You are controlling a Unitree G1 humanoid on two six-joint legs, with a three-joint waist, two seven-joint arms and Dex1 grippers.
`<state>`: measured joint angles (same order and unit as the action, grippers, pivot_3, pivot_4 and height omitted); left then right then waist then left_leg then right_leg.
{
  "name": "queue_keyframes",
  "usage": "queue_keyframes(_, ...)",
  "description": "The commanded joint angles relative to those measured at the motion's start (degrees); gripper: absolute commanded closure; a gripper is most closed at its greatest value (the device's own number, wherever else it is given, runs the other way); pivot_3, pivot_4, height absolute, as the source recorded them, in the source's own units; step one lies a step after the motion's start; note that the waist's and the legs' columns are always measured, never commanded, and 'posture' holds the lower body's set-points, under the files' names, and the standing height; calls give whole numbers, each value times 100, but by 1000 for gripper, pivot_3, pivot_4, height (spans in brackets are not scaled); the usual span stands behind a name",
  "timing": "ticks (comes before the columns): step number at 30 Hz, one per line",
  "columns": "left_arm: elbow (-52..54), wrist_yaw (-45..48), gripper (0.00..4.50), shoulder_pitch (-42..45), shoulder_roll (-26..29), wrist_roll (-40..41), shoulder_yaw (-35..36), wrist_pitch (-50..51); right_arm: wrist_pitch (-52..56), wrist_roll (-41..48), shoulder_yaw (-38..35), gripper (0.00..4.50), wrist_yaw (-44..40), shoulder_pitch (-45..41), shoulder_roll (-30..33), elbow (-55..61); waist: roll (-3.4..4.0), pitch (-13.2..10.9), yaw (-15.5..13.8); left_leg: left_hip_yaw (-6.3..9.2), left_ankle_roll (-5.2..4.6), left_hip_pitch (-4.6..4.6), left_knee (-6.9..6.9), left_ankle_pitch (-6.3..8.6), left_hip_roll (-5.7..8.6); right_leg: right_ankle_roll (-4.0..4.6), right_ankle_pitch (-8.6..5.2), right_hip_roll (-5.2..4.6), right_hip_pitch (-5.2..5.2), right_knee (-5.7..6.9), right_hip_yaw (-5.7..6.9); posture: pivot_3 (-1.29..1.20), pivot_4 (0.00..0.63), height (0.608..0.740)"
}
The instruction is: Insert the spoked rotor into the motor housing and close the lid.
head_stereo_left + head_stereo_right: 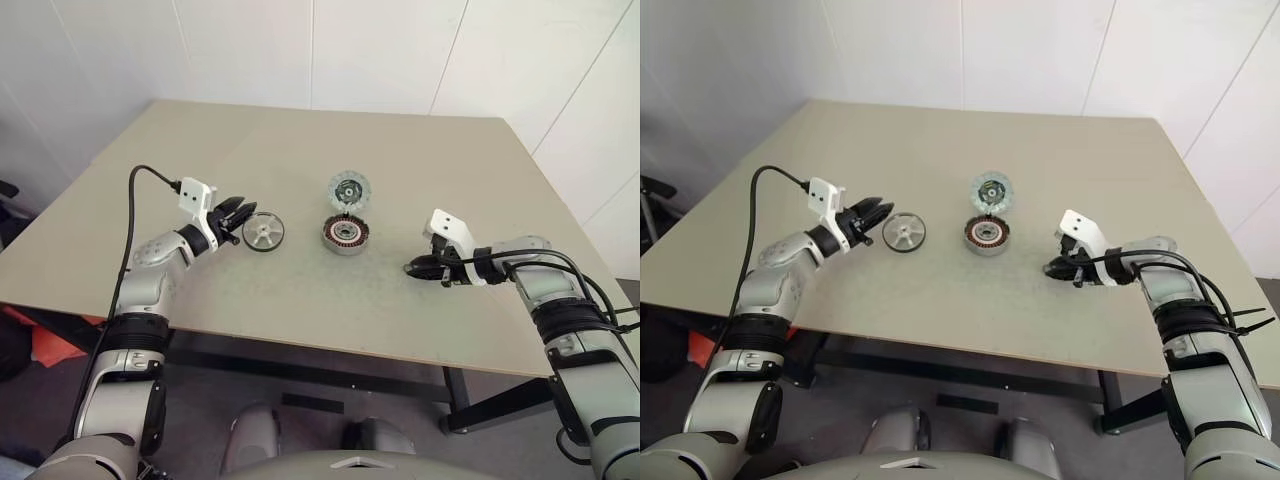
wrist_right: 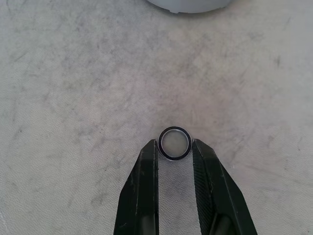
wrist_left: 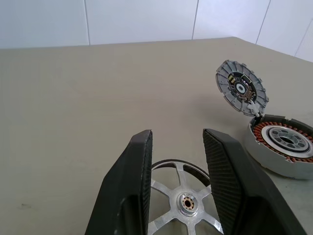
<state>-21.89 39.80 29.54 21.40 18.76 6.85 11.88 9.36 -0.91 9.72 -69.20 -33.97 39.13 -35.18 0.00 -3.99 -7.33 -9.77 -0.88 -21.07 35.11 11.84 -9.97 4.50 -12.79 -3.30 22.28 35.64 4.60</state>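
The spoked rotor [image 1: 263, 232] lies flat on the table [image 1: 300, 300], just ahead of the left gripper [image 1: 238, 218], whose two fingers stand partly apart above its near rim and hold nothing. Farther out past those fingertips sits the motor housing [image 1: 345, 234], with the lid [image 1: 349, 189] tilted up against its far edge. Well apart, the right gripper [image 2: 174, 147] has its fingertips [image 2: 148, 152] pressed on either side of a small dark ring [image 2: 174, 143] on the tabletop.
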Motion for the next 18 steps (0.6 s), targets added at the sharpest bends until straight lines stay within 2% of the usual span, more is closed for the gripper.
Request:
queue_keyframes(1,55,29,2806,174,82,-26,51,-99,61,95,-80,3838,80,-237,-78,339,0,0,15,0,0,0,0,0,0,0,0,0,0,0,0,0,0,740)
queue_keyframes(12,58,20,2806,156,42,-31,30,-106,6,276,-30,3838,179,-1064,-734,720,1,0,2,0,2,-12,-4,-1,-1,2,1,0,13,2,0,0,0,740)
queue_keyframes(18,97,7,2806,138,39,-31,31,-99,-541,8,152,3838,327,-1522,-1205,-196,1,0,20,-1,3,-11,-4,0,-2,2,1,0,13,3,0,0,0,740)
